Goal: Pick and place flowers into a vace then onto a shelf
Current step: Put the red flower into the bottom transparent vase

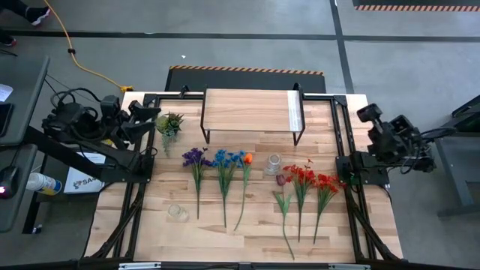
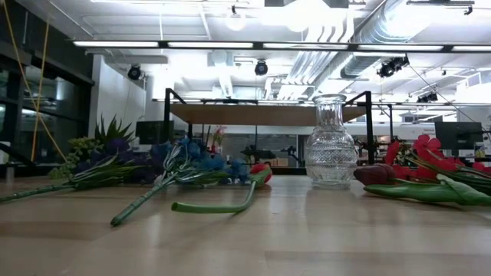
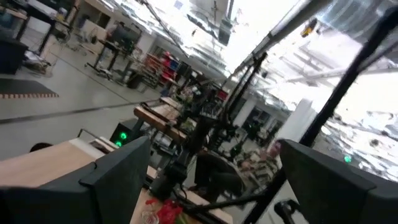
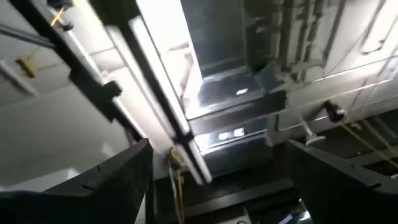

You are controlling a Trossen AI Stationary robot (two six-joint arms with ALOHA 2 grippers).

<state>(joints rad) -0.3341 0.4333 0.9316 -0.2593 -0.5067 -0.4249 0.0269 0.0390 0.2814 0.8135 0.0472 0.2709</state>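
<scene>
Flowers laid out, both arms raised with jaws wide and empty.
The flowers (image 1: 225,176) lie flat across mid-surface, at six o'clock from the shelf (image 1: 251,111); the glass vase (image 1: 274,163) stands between the groups. They look light and floppy, blooms crushable, so take a stem mid-length. The vase looks slick and breakable.

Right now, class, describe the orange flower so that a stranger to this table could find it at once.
Start at the shelf at the table's back edge, then come forward to the row of flowers lying left of the glass vase. The orange flower is the one in that row nearest the vase, beside the blue ones, and it is the only orange bloom on the table.
</scene>
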